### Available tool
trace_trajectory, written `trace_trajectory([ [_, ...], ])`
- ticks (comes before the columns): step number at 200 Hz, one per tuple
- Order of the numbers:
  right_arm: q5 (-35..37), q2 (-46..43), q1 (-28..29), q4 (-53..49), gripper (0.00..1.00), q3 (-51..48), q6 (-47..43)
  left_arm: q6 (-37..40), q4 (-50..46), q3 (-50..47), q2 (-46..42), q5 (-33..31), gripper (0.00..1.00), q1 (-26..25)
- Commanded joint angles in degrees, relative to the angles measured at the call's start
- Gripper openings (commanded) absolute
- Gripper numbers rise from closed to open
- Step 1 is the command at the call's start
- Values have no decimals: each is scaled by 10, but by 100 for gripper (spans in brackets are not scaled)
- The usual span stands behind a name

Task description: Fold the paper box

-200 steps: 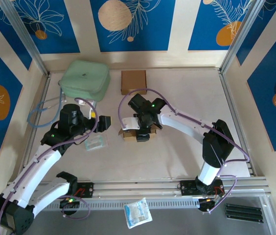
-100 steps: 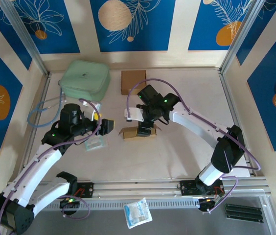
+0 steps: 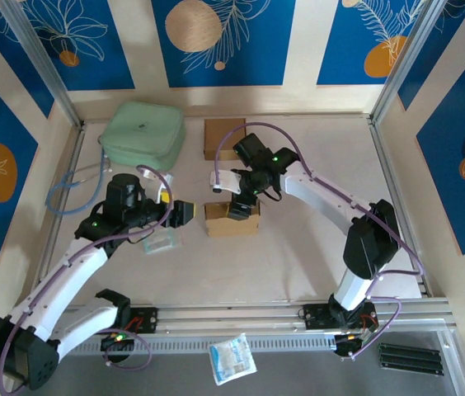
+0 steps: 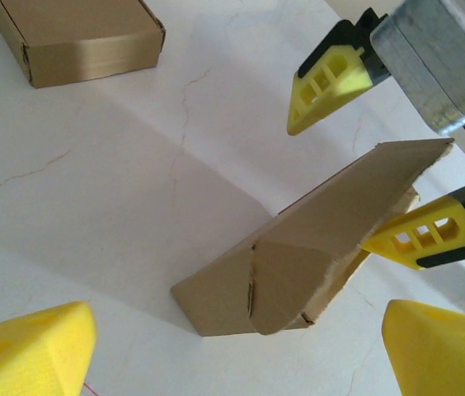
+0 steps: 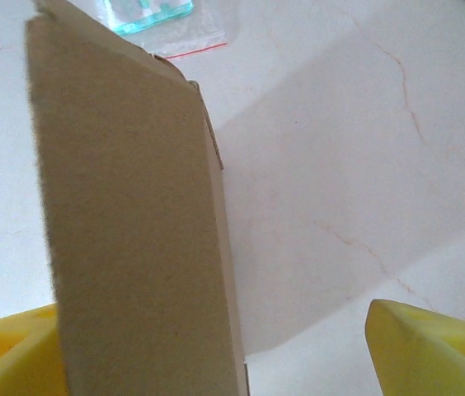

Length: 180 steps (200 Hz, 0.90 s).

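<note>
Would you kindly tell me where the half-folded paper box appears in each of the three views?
Top external: the paper box sits mid-frame, under the right gripper.
Left wrist: the box lies lower right of centre, with its flap raised.
Right wrist: the box's raised flap stands close up in the left half.
Shared landmark: the right gripper's yellow fingers either side of that flap.

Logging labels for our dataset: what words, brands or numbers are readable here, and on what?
No text can be read.
Green case: small pale mark, too small to read.
Bag: teal print, blurred.
Packet: blue print, too small to read.
Box, far box: plain cardboard.
</note>
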Motion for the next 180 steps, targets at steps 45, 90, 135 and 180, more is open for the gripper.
trace_trajectory([
  [45,-49,38,-13,-35,81,44,-11,-51,-12,41,80,-5,75,-11],
  [90,-41,42,-13,-42,80,44,-10,-26,-31,100,141,-7,62,-55],
  [135,-35,40,-16,-44,80,45,-12,31,-107,144,183,-98,57,-97],
  [180,-31,37,-16,-39,80,47,-10,43,-115,144,189,-130,36,-107],
])
